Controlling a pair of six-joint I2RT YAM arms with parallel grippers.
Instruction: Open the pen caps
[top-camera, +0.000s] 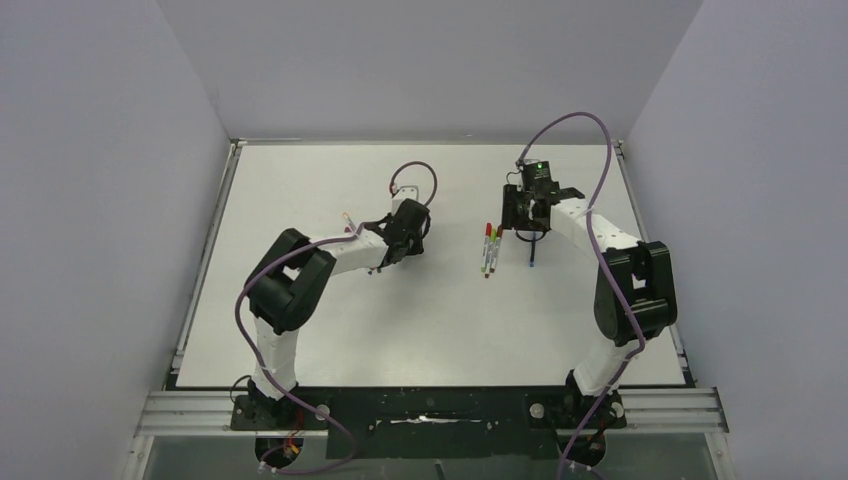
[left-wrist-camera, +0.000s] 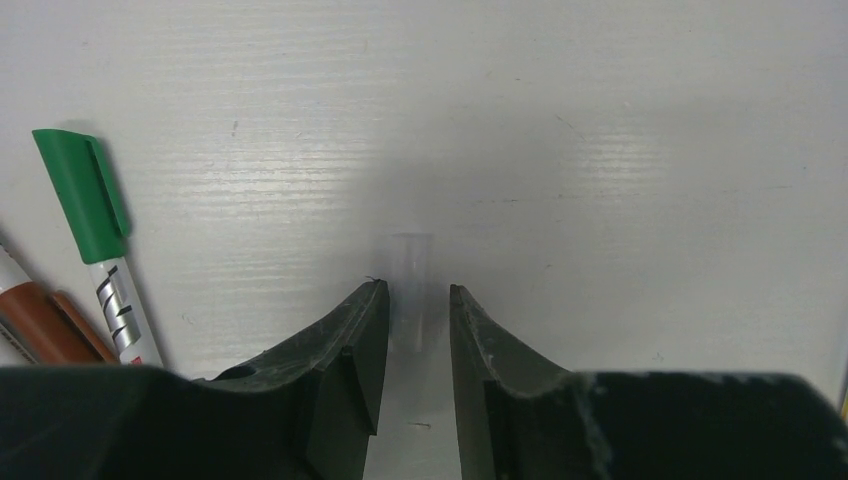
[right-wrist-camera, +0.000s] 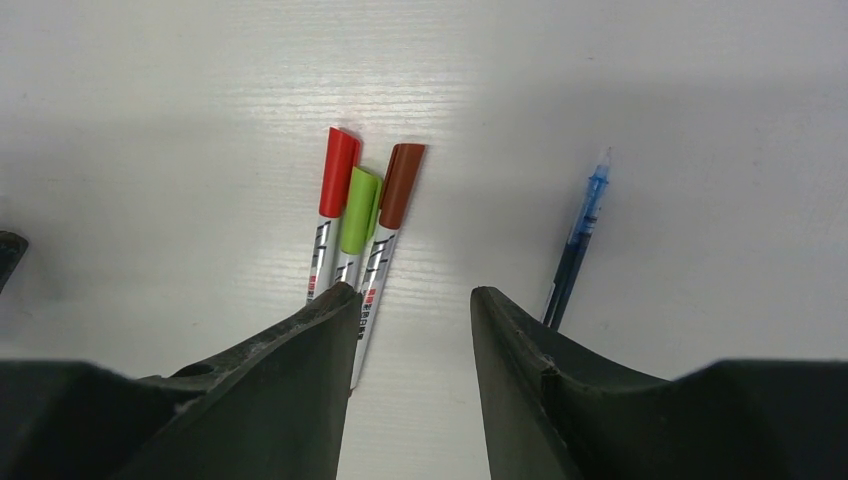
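Observation:
Three capped pens lie side by side on the white table (top-camera: 300, 330): a red cap (right-wrist-camera: 338, 172), a lime cap (right-wrist-camera: 358, 212) and a maroon cap (right-wrist-camera: 402, 185) on whitish barrels, also in the top view (top-camera: 490, 248). My right gripper (right-wrist-camera: 410, 292) is open and empty just above them, also in the top view (top-camera: 522, 218). A blue pen (right-wrist-camera: 573, 255) lies to its right with its tip bare. My left gripper (left-wrist-camera: 418, 290) is low over the table with a narrow gap; a faint clear tube (left-wrist-camera: 411, 285) shows between its tips. A green cap (left-wrist-camera: 85, 190) and a brown cap (left-wrist-camera: 45, 322) sit on pens at its left.
The left arm (top-camera: 330, 255) stretches over the table's middle left, with a pen end (top-camera: 348, 218) showing beside it. The right arm (top-camera: 600, 235) reaches in from the right. Grey walls close the table on three sides, and a metal rail (top-camera: 430, 410) runs along the near edge.

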